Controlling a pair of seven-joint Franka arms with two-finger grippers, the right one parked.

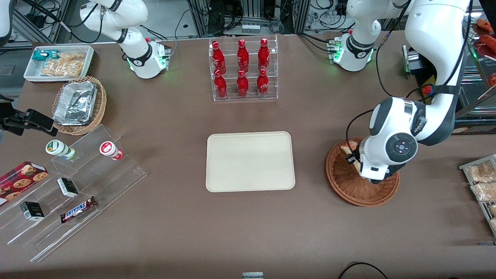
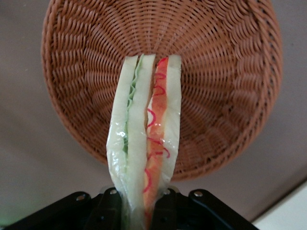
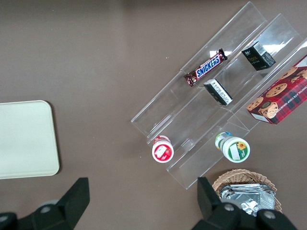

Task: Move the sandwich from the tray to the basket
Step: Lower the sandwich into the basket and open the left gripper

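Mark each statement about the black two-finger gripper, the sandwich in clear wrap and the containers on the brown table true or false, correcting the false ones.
1. The black two-finger gripper holds the clear-wrapped sandwich over the round reddish-brown wicker basket. True.
2. The sandwich lies on the cream rectangular tray. False: the gripper has it, and it is off the tray.
3. The tray is nearer to the front camera than the clear rack of red bottles. True.
4. The silver foil package sits in the white plastic bin. False: the package sits in the light-brown woven basket.
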